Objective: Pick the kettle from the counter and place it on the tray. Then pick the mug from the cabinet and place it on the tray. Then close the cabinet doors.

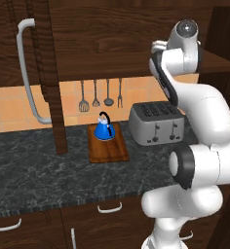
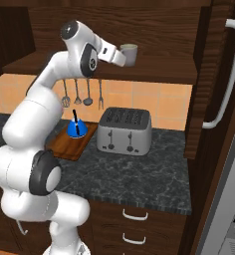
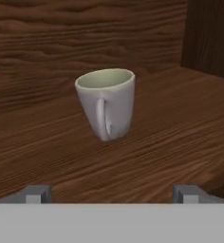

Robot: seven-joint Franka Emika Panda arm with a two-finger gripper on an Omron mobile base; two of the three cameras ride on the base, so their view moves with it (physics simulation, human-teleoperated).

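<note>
A: One step of three looks done — the kettle (image 1: 105, 129) stands on the tray (image 1: 107, 151), on the tabletop (image 1: 48, 170) beside the toaster (image 1: 157, 123).

B: And the mug (image 3: 107, 102)?

A: On the cabinet (image 2: 139, 74) shelf, upright, not yet taken. Doors are open.

B: The arm?

A: Raised high, reaching to the shelf — the gripper (image 3: 112, 193) is spread wide, empty, near the mug.

The kettle (image 1: 105, 129) is bright blue with a black handle and knob, on a warm brown wooden tray (image 1: 107, 146) atop a dark grey-black marbled desk (image 1: 48, 165) with pale veins. The mug (image 3: 107, 103) is plain grey-beige with a paler, faintly greenish inside, on the dark brown wood-grain cabinet (image 3: 171, 114) shelf. The toaster (image 2: 124, 131) is silver-grey, the wall tiles (image 1: 5, 109) pale orange, the door handles (image 2: 224, 74) light grey.
</note>
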